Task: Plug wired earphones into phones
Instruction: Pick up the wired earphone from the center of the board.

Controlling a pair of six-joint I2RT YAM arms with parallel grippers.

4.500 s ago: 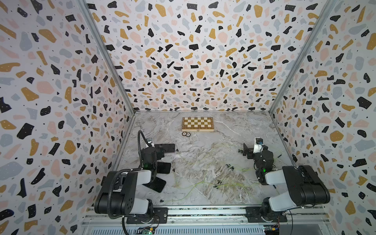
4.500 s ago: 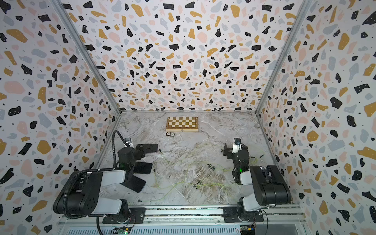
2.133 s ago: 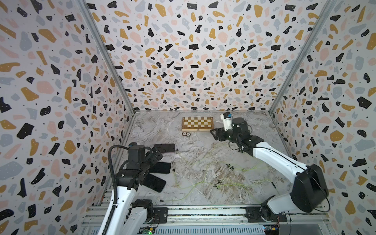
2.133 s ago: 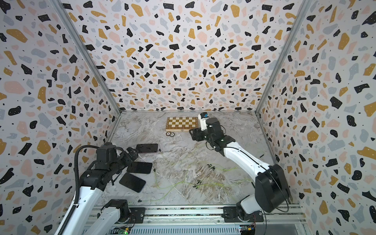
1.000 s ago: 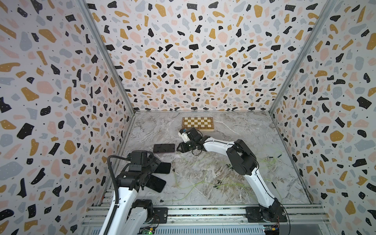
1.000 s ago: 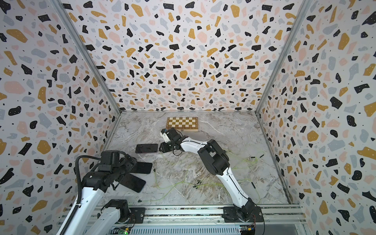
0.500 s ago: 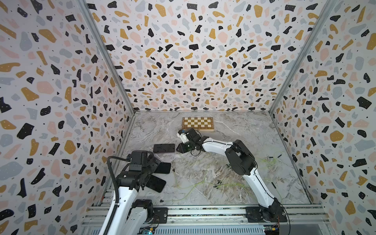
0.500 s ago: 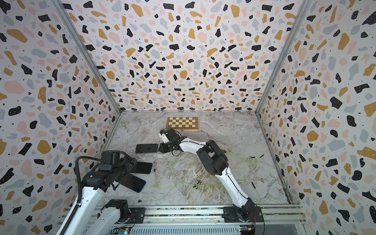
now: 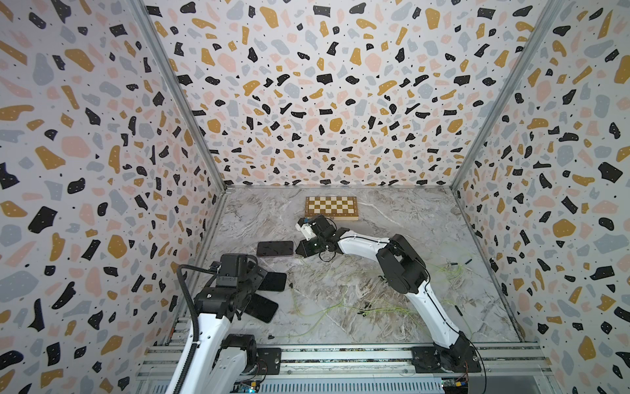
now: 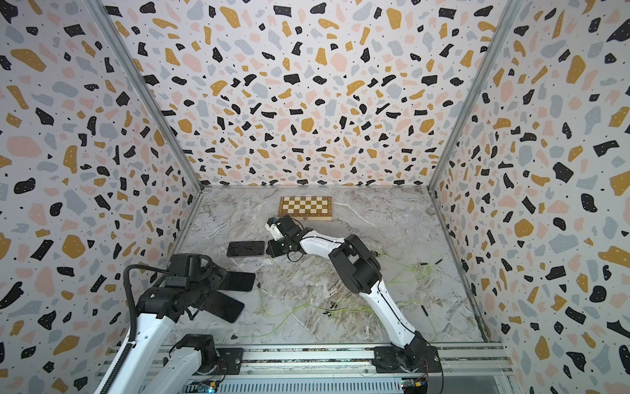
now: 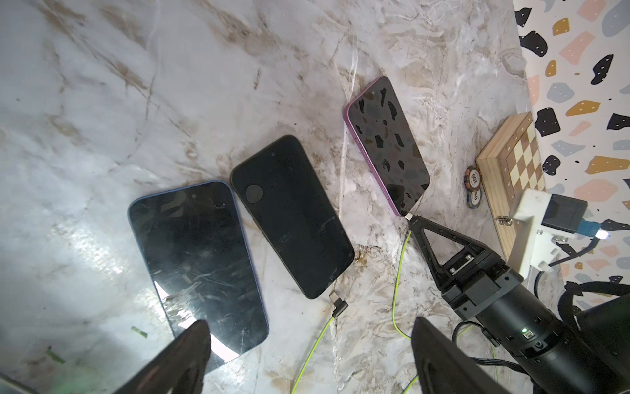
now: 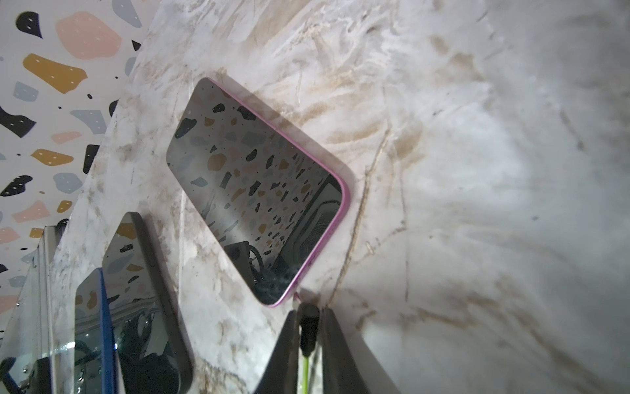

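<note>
Three phones lie along the left of the table in both top views: a pink-edged phone (image 9: pixel 274 248) farthest, a black one (image 9: pixel 276 281) in the middle, and a blue-edged one (image 11: pixel 197 259) nearest. My right gripper (image 12: pixel 308 314) is shut on a small black plug (image 12: pixel 308 324) of the yellow-green wired earphones (image 12: pixel 305 371). The plug's metal tip meets the end of the pink-edged phone (image 12: pixel 252 191); I cannot tell whether it is inside. My left gripper (image 11: pixel 308 324) hangs open over the two near phones. A second plug (image 11: pixel 339 303) lies loose by the black phone (image 11: pixel 291 215).
A wooden chessboard (image 9: pixel 331 208) sits at the back, with two poker chips (image 11: pixel 473 177) just in front of it. Thin yellow-green cords sprawl over the middle (image 9: pixel 341 307) and right (image 9: pixel 446 269) of the marble table. Patterned walls close in three sides.
My right arm swung from the right, past the back, to the pink-edged phone's end, and its jaws closed in on the plug. The left arm rose earlier and now holds still.
</note>
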